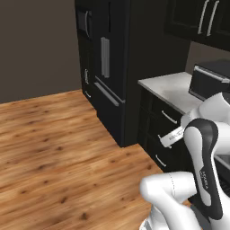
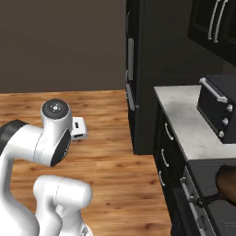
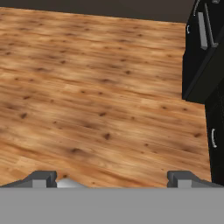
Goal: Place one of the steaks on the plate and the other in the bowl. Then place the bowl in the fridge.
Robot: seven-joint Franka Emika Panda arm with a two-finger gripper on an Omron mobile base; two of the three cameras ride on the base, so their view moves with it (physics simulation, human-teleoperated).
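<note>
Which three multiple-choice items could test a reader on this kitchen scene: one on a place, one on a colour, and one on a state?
1. Where does the toaster oven stand?
A. on the wooden floor
B. on the pale counter
C. inside the fridge

2. What colour is the fridge?
A. black
B. white
C. red

3. How are the fridge doors?
A. both wide open
B. one removed
C. closed

Answers:
1. B, because the right base view shows it resting on the counter top beside the fridge.
2. A, because its doors are black with grey handles in the left base view.
3. C, because the doors lie flush and no shelves are visible inside.
</note>
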